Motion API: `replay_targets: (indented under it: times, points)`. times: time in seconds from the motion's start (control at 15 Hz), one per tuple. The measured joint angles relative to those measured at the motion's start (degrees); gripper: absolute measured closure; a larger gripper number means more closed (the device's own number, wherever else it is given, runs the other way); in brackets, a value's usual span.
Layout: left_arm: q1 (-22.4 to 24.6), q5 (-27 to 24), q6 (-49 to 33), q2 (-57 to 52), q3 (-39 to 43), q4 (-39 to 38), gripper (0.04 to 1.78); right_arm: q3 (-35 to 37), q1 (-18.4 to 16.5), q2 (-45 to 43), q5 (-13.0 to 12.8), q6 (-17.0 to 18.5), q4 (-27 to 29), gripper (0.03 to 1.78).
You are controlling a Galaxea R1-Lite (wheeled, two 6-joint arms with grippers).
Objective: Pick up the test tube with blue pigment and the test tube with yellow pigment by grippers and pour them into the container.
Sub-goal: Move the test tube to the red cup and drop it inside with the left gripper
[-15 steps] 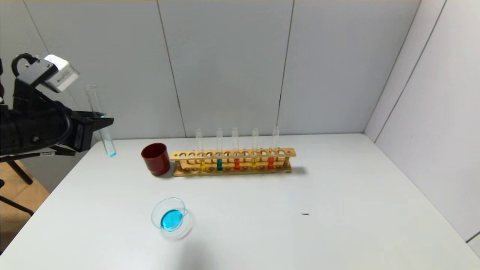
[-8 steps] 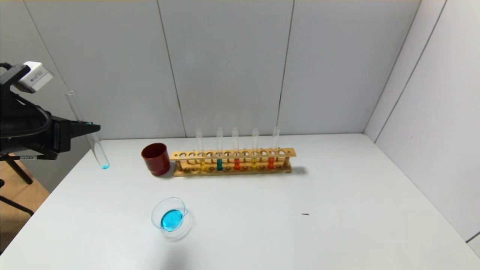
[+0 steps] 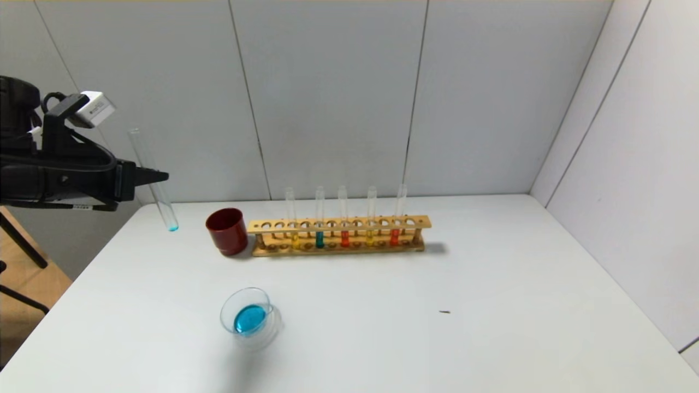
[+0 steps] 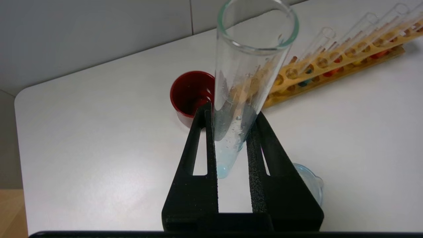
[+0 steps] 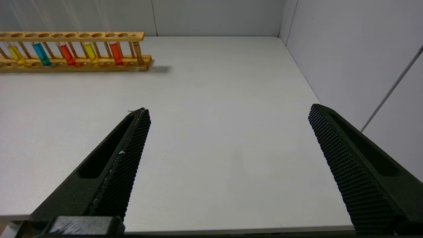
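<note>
**Blue tube aloft, dish already blue**

We see the left gripper at nine o'clock, above the table's far-left corner, clamped on the test tube with blue pigment, nearly upright with only a blue trace at its tip. The container sits at seven o'clock holding blue liquid. The test tube with yellow pigment stands in the rack. The right gripper hangs spread wide.
</note>
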Motion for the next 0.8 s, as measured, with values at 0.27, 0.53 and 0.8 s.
replay_targets:
  times: [0.27,0.53,0.8]
  points:
    - [-2.1,0.2,0.0,7.0,-4.1,-4.0,1.51,0.0,0.0,0.0,0.0,0.0,0.0,0.06]
    - [-4.1,0.2,-0.1,13.0,-7.2,-5.7,1.51,0.0,0.0,0.0,0.0,0.0,0.0,0.06]
    - [-4.4,0.5,-0.1,18.1,-10.5,-7.5,1.51,0.0,0.0,0.0,0.0,0.0,0.0,0.06]
